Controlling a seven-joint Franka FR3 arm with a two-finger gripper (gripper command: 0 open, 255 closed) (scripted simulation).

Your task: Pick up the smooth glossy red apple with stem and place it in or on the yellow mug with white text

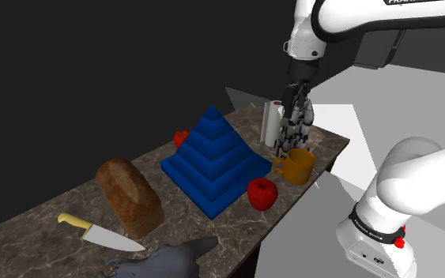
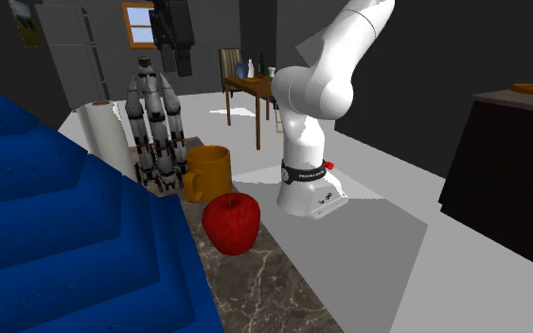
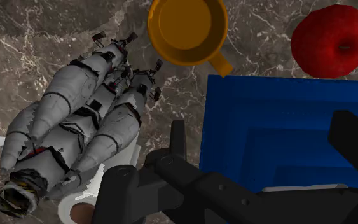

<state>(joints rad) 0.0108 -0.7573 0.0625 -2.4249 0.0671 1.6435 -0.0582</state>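
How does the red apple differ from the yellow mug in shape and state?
The apple is glossy red and round; the mug is orange-yellow and cylindrical, with a handle. The apple is solid; the mug stands upright, open and empty. Both rest on the marble counter, apart from each other.

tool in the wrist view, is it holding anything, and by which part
Nothing is held. The tool is open, its fingers apart and clasping nothing. The red apple lies on the counter, near the yellow mug.

Glossy apple (image 3: 332, 39), veined marble countertop (image 3: 31, 38)
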